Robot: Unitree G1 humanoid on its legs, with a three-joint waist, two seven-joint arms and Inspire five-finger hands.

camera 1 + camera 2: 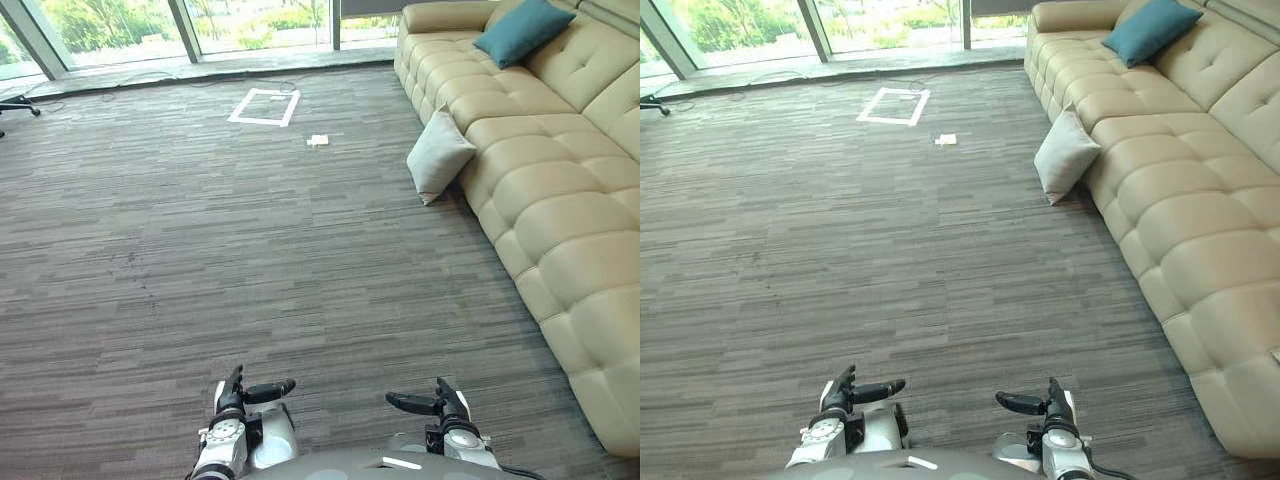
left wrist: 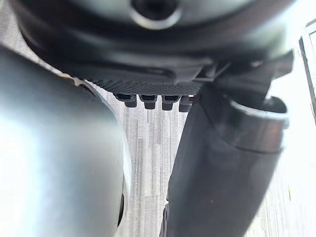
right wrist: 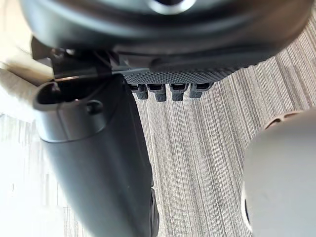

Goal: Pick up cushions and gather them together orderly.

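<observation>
the left hand (image 1: 238, 398) and the right hand (image 1: 442, 404) hang low over the grey carpet (image 1: 200, 260), thumbs pointing toward each other, fingers (image 2: 149, 100) loose and straight, holding nothing. well ahead on the right, a pale grey cushion (image 1: 438, 155) stands on the carpet, leaning against the front of the beige sofa (image 1: 560, 200). a teal cushion (image 1: 522, 28) lies on the sofa's far seat. a white tape rectangle (image 1: 264, 107) marks the floor beyond.

Sofa (image 1: 560, 190) looks smooth leather, pale cushion (image 1: 438, 155) matt cloth, carpet (image 1: 200, 250) rough-woven.
</observation>
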